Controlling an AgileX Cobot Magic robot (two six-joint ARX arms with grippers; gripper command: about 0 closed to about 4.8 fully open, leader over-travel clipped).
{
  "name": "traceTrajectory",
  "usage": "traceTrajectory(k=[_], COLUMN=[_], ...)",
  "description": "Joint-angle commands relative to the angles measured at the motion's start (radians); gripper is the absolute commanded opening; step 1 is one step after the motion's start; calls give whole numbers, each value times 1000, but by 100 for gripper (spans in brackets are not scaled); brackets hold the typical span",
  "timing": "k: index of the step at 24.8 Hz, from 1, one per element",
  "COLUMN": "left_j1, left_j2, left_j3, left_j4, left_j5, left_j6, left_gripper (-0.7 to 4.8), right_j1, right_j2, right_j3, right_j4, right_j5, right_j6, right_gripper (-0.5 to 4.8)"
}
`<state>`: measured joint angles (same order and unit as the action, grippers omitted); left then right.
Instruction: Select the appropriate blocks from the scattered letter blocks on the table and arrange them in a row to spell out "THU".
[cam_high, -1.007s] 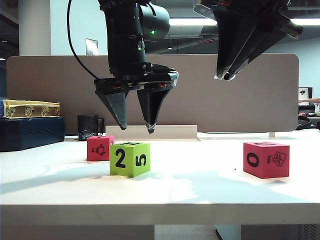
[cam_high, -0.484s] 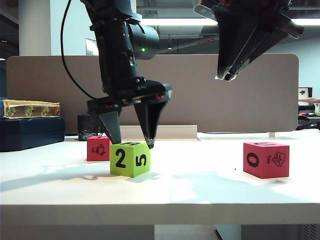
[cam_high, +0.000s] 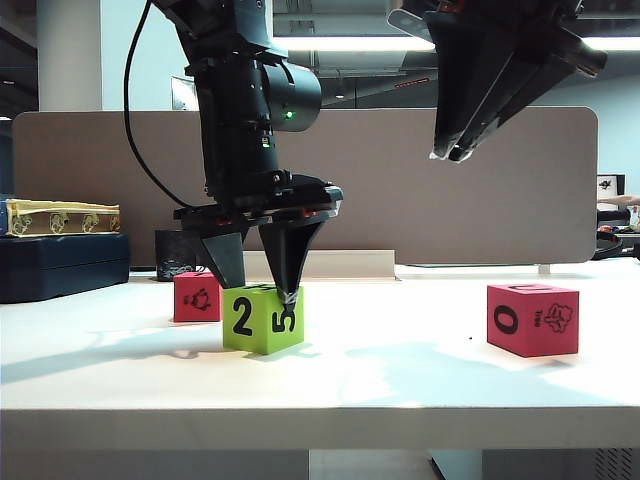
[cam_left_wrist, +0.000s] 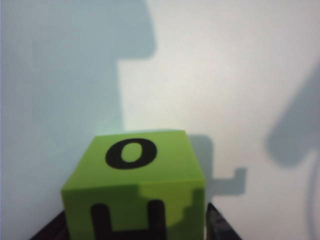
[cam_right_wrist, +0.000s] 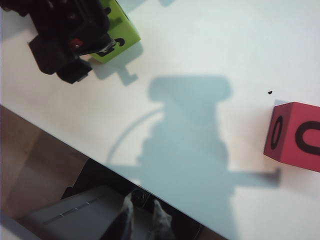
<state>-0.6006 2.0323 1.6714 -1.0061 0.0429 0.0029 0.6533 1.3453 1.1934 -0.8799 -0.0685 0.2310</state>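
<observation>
Left gripper (cam_high: 262, 296) has dropped from well above the green block (cam_high: 263, 318) to straddle it: a second ago the fingertips hung clear over the block, now they reach down past its top edge, one on each side face. The block sits a touch further right on the table (cam_high: 400, 370) than before, so the fingers have probably nudged it on the way in. Jaws are narrowing but I cannot tell whether they are clamped on the foam yet; in the left wrist view the green block (cam_left_wrist: 134, 187) fills the gap between the two dark finger tips, top face reading "H" (partly cut off by the frame edge) and the side face beyond it an "O". Block is not lifted; it rests flat on the table. Meaning for the task: this looks like the pick of the H block, first grasp under way, no row begun. Small red block (cam_high: 200, 296) stands just behind and left of the green one, near the black mug (cam_high: 178, 253); the larger-looking red block (cam_high: 533, 318) sits well apart on the right, untouched. Right gripper (cam_high: 448, 153) has not moved, parked high above the right side with its jaws closed and empty; its wrist view shows the red block (cam_right_wrist: 294, 143) and green block (cam_right_wrist: 117, 34) both below.
</observation>
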Motion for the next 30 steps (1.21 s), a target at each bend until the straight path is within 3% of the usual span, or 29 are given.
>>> traceTrajectory(k=[1,7,11,19,30], left_j1=[-2,-2,-2,-2,2], left_j2=[1,3,5,5,6], left_j3=[1,1,1,1,1], left_j4=[17,71,99,66,195], left_j5=[-5,-5,-5,-6,-67], left_j6=[-3,-4,-3,-3,1], left_gripper=[304,298,227,240,236], right_j1=[2,2,2,2,2], right_j2=[-3,-3,-3,-3,-3], right_j3=[4,4,4,4,4], right_j4=[9,10,8,0,-6], right_j5=[-1,-2,-2,-2,-2], right_j6=[4,4,4,4,4], right_gripper=[54,54,54,54,54])
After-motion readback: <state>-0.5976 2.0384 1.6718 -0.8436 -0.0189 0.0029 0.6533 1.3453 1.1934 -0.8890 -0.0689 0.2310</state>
